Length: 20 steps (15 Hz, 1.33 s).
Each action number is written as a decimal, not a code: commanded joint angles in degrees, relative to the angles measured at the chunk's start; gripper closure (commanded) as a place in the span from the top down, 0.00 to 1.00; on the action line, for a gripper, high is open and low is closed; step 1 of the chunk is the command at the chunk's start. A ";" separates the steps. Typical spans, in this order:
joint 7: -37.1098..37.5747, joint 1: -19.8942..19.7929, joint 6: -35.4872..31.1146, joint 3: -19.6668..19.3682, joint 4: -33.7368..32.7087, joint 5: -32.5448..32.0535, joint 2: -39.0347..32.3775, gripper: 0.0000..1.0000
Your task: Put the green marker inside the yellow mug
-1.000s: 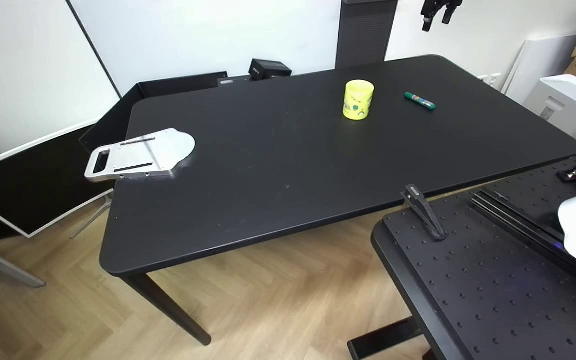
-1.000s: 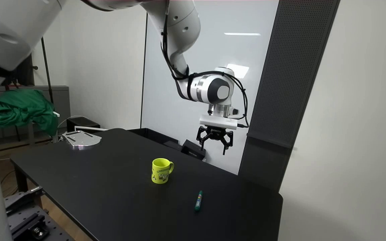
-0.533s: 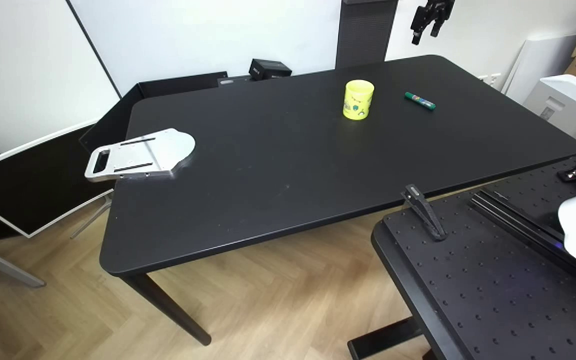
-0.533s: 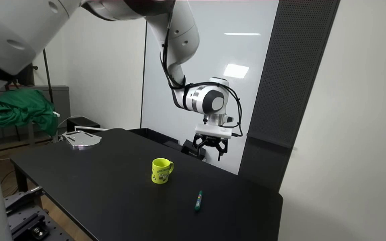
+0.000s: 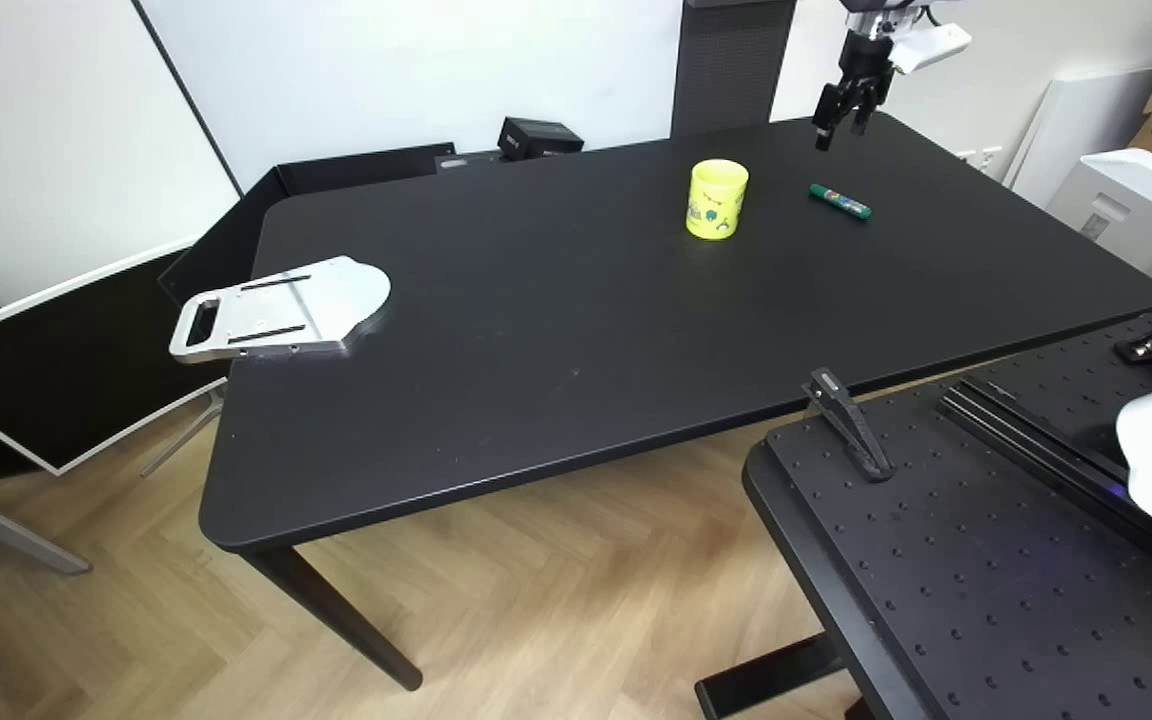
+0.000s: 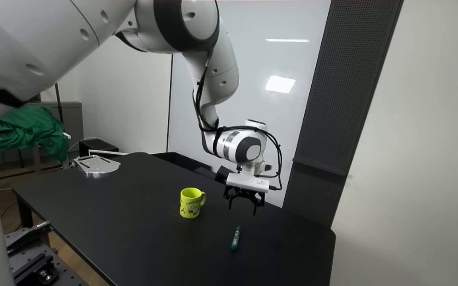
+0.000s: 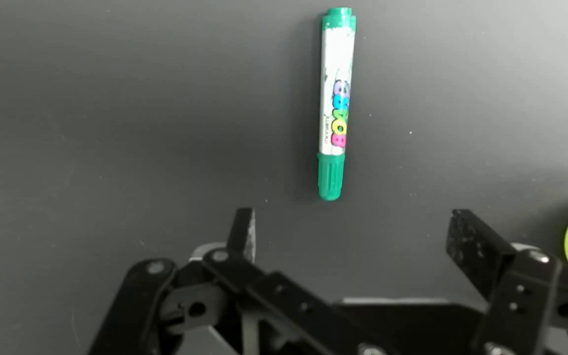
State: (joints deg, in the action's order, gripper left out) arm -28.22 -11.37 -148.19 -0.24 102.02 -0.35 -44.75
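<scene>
Down below the hand [image 7: 354,231], the green marker [image 7: 337,93] lies flat on the black surface [image 7: 116,148]. In the wrist view its cap [image 7: 331,177] points at the gap between the hand's two spread-out fingers [image 7: 476,251]. The yellow mug [image 6: 190,203] stands upright off to one side of the hand; the wrist view shows just a bit of it. Far from the hand, past the mug, a silver plate [image 5: 281,308] sticks out over the surface's edge.
</scene>
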 commanded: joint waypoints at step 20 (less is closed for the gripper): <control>2.95 -3.69 -1.80 1.68 -8.04 -0.88 -9.36 0.01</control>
State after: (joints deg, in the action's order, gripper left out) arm -27.40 -13.56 -151.96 0.68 95.92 -0.94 -54.49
